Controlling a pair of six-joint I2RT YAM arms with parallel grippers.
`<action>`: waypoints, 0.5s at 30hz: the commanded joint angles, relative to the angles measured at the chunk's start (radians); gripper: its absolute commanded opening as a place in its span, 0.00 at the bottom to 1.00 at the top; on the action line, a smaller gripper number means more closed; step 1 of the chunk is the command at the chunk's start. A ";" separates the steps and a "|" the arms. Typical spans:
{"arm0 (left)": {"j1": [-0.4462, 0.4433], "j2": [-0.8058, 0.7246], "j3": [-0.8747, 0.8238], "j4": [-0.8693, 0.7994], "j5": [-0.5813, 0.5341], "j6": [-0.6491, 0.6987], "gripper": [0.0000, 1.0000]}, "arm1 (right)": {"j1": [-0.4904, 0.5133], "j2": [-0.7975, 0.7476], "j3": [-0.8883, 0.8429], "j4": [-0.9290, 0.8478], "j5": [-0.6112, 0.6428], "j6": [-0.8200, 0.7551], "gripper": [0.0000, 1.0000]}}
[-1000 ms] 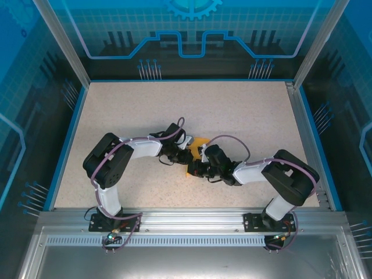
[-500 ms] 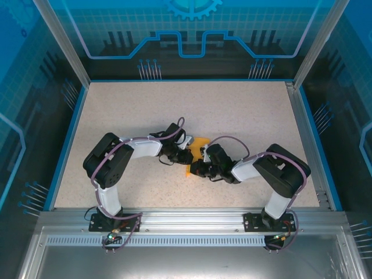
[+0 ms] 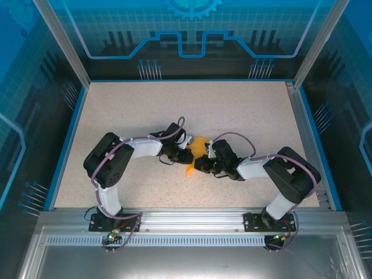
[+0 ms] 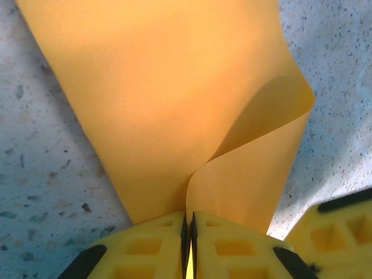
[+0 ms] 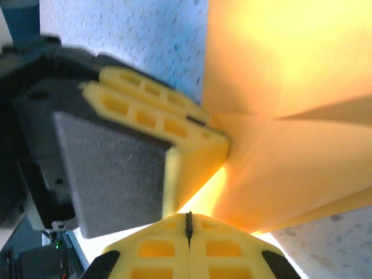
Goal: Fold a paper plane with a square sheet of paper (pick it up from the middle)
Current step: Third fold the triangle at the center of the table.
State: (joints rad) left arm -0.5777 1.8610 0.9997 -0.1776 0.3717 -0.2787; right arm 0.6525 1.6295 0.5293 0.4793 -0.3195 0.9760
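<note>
The table (image 3: 244, 116) lies under the square sheet of paper (image 4: 163, 99), which is curled and partly lifted near the table's middle. The left gripper (image 4: 188, 232) pinches the sheet's edge with its fingers slightly apart. The right gripper (image 5: 188, 229) is empty just beside it, its fingers together.

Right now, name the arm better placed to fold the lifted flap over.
Right, probably: the right gripper is empty beside the sheet of paper's curled side, while the left gripper anchors the flatter part.
</note>
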 commanded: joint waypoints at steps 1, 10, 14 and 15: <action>0.005 0.043 -0.001 -0.050 -0.019 0.030 0.14 | -0.037 0.006 0.004 0.026 -0.031 -0.022 0.00; 0.004 0.041 0.001 -0.053 -0.020 0.033 0.14 | -0.047 0.046 0.009 -0.004 0.006 -0.032 0.00; 0.004 0.044 0.004 -0.054 -0.020 0.033 0.14 | -0.049 0.088 0.009 -0.017 0.017 -0.033 0.00; 0.005 0.044 0.004 -0.054 -0.019 0.035 0.14 | -0.052 0.097 0.009 -0.010 0.012 -0.026 0.00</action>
State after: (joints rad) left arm -0.5777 1.8622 1.0012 -0.1783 0.3721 -0.2787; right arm 0.6144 1.6939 0.5331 0.4808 -0.3180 0.9607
